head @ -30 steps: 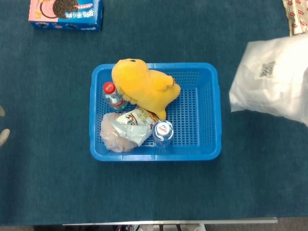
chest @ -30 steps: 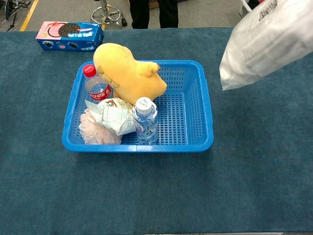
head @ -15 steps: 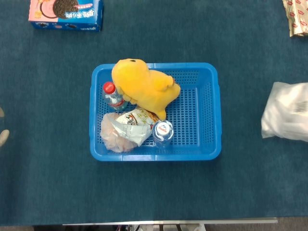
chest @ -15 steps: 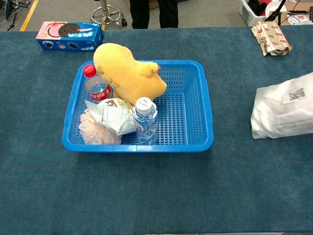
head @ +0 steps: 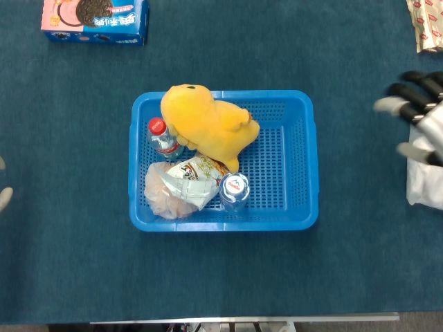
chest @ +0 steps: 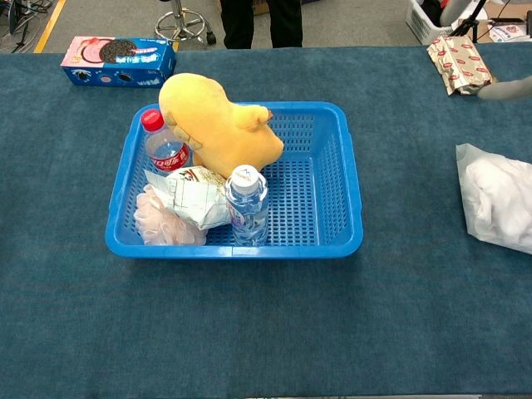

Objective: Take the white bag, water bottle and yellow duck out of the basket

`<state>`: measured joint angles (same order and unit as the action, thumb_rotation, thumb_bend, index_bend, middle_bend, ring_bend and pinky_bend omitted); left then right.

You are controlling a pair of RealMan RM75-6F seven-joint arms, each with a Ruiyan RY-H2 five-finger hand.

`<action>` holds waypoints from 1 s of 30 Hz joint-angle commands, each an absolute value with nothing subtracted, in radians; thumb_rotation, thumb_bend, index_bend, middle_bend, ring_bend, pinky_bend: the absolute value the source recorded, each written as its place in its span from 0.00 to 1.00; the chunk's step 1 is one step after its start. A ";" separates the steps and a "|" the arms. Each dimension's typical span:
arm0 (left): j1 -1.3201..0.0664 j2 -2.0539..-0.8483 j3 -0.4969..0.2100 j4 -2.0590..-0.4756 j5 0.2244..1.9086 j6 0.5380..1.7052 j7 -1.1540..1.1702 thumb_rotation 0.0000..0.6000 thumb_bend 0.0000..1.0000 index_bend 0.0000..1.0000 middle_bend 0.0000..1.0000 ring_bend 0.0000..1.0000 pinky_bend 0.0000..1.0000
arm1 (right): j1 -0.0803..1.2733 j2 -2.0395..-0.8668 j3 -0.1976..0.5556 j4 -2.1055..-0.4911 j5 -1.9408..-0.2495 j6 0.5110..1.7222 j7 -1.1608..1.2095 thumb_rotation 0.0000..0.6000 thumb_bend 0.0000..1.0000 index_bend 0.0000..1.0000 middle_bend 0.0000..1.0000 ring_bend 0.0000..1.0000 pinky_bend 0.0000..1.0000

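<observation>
The white bag is out of the basket and lying on the blue counter, way over by the right edge. The right hand sits just above it in the head view, fingers spread apart and not gripping anything, a bit blurred. In the chest view only a grey smear of it shows near the top right corner, so the head view is the one to trust here.

Well off to the left of that hand, the blue basket holds five things. The yellow duck is slumped across the back left part, leaning over a red-capped bottle tucked against the left wall. The water bottle with the white cap stands upright near the front wall, just beside a crinkled snack packet, and a pinkish mesh puff sits in the front left corner (partly under the packet).

The left hand only pokes in as a couple of pale fingertips at the far left edge of the head view, so whether it's spread or curled can't be told.

A cookie box sits at the back left corner of the counter, and a patterned packet lies behind the right hand at the back right.
</observation>
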<state>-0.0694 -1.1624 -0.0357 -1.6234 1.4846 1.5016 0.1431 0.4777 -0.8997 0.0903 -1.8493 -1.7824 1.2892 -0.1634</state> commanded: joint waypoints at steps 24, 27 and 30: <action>-0.056 -1.154 -0.038 -1.590 1.478 1.512 0.080 1.00 0.17 0.49 0.34 0.25 0.46 | 0.828 -1.182 0.082 -1.674 -1.943 1.010 -0.013 1.00 0.00 0.36 0.33 0.20 0.27; -0.054 -1.154 -0.038 -1.589 1.479 1.514 0.076 1.00 0.17 0.49 0.34 0.25 0.46 | 0.849 -1.198 0.077 -1.664 -1.935 0.987 -0.014 1.00 0.00 0.36 0.31 0.19 0.26; -0.052 -1.155 -0.038 -1.585 1.478 1.516 0.072 1.00 0.17 0.49 0.34 0.25 0.46 | 0.865 -1.212 0.074 -1.656 -1.925 0.970 -0.014 1.00 0.00 0.33 0.29 0.18 0.25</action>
<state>-0.0520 -1.1549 -0.0378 -1.5856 1.4780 1.5160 0.0720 0.8625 -1.2099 0.0756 -1.6582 -1.9275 0.9728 -0.0140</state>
